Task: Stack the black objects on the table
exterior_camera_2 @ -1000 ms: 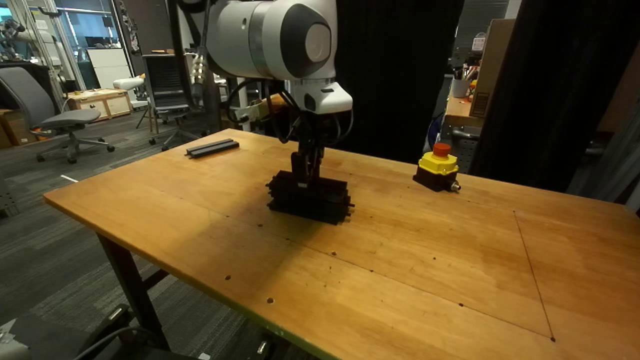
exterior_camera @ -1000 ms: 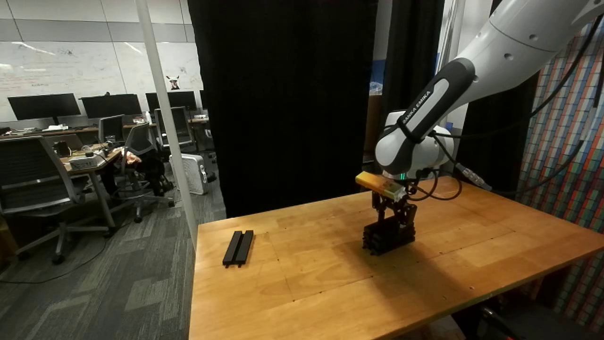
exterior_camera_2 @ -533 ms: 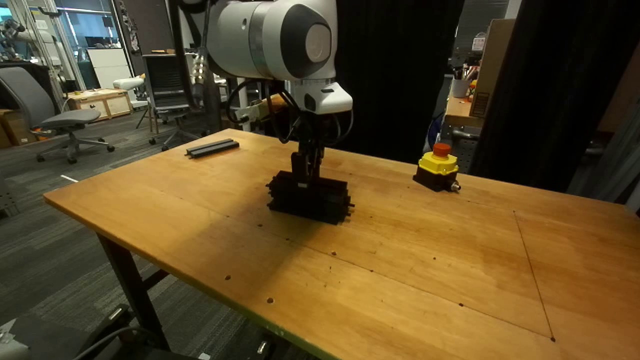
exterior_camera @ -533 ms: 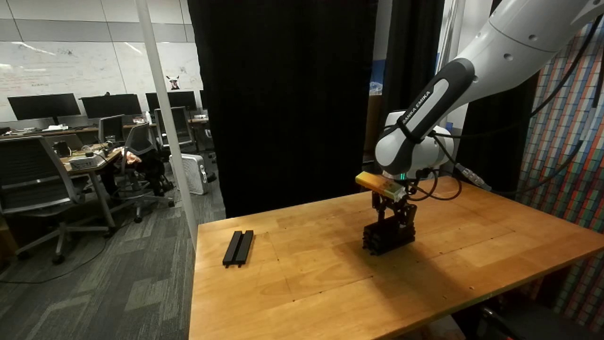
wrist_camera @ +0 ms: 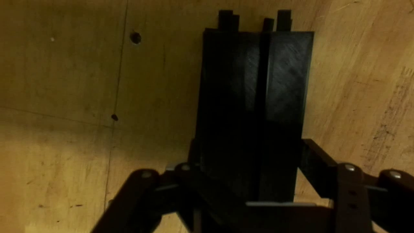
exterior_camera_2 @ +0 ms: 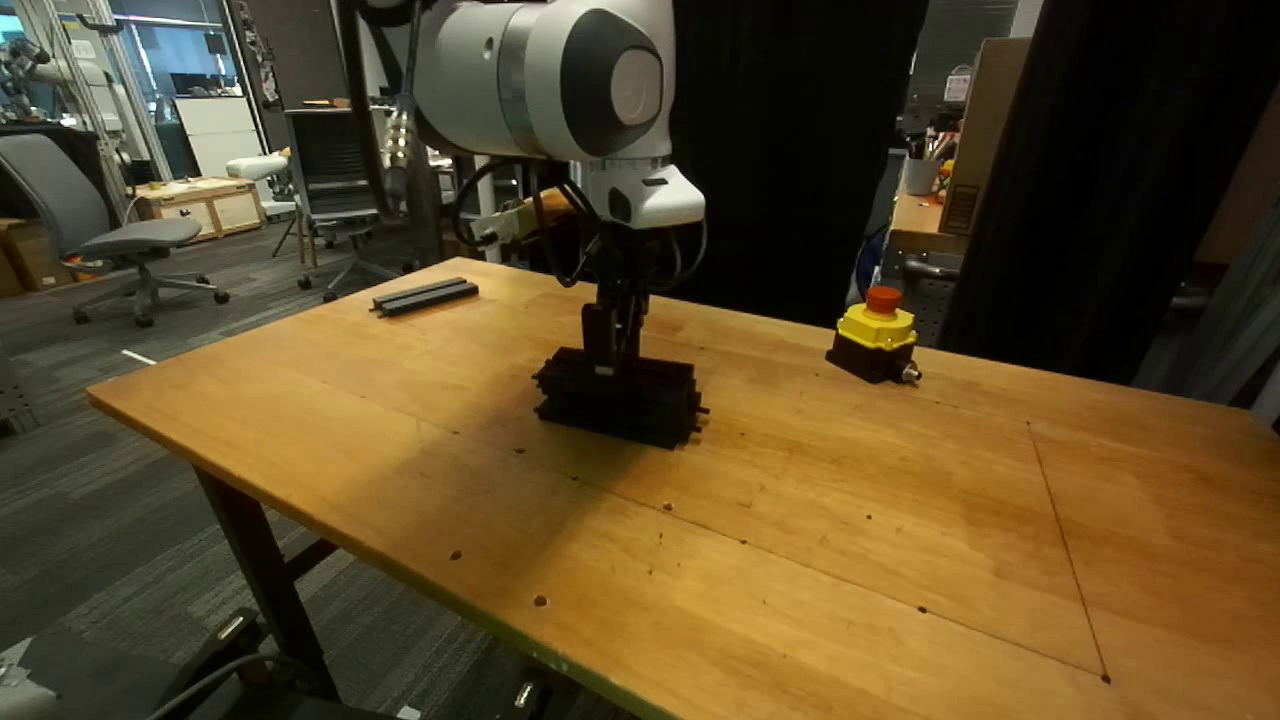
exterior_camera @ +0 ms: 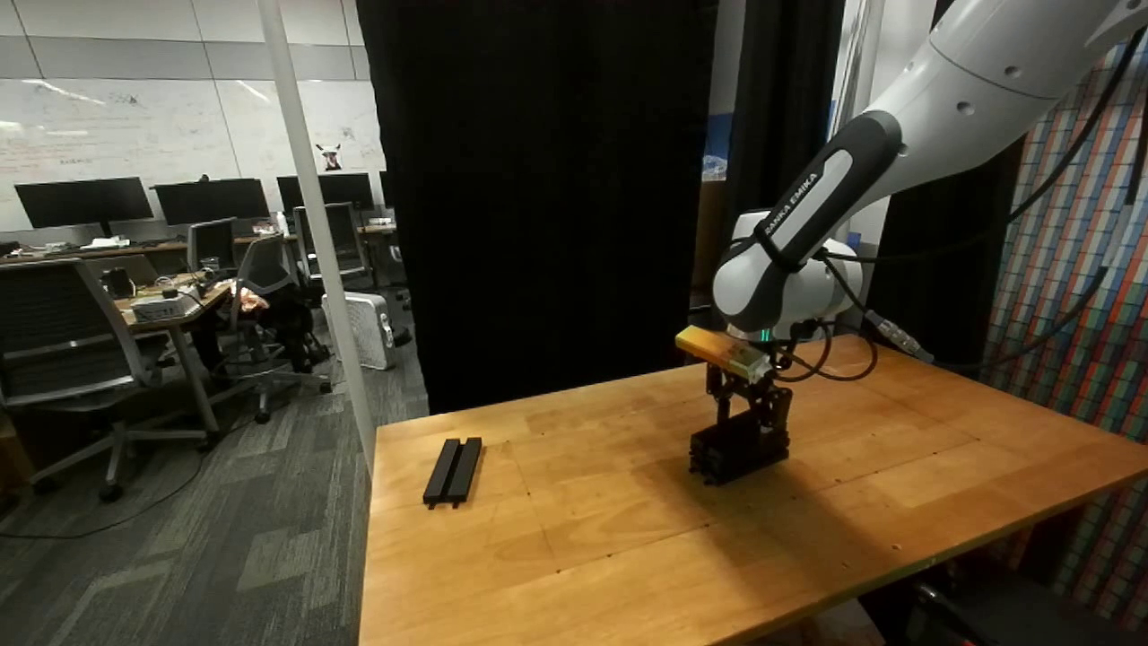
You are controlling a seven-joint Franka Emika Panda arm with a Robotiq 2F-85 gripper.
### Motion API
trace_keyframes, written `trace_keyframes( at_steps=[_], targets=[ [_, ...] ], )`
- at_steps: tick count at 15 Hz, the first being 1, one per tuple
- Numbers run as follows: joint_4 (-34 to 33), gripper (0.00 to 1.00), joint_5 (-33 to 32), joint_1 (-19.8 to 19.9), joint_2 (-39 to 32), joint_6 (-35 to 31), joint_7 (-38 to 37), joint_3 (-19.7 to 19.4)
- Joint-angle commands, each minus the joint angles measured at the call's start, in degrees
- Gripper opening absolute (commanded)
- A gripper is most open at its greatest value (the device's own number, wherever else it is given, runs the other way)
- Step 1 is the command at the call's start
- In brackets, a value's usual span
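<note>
A stack of small black blocks (exterior_camera: 735, 453) sits near the middle of the wooden table (exterior_camera: 583, 547). It also shows in an exterior view (exterior_camera_2: 620, 405). My gripper (exterior_camera: 747, 425) points down over the stack. In the wrist view my gripper (wrist_camera: 249, 145) has its jaws spread across the stack's full width, one finger (wrist_camera: 315, 158) on each side. The fingers stand very close to the block sides; contact is hard to judge. Two black blocks lie side by side on top, short pegs at their ends. Two more black blocks (exterior_camera: 453, 471) lie flat side by side at the table's far end.
A yellow and red push-button box (exterior_camera_2: 876, 335) stands on the table near the curtain edge. A black curtain (exterior_camera: 547, 206) hangs along one table edge. A white pole (exterior_camera: 318, 224) stands beside the table's corner. Cables (exterior_camera: 825, 359) hang near the wrist.
The top of the stack has dropped slightly under my gripper in both exterior views over the last half second. The arm has stayed nearly still. The two far blocks have not moved.
</note>
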State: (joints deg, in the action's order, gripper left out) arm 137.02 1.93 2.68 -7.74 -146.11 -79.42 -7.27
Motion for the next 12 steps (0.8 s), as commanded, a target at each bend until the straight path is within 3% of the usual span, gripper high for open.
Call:
trace_keyframes(
  at_steps=[1,5,7,12],
  targets=[
    [-0.2,1.0,1.5,0.0,0.1,-1.2,0.1,0.2],
    [-0.5,1.0,0.1,-0.6,0.8,-0.6,-0.5,0.4],
    [-2.0,1.0,-3.9,-2.0,1.9,2.3,-1.0,0.7],
    [-11.0,1.0,-10.0,-4.8,0.5,11.7,4.5,4.1]
  ],
)
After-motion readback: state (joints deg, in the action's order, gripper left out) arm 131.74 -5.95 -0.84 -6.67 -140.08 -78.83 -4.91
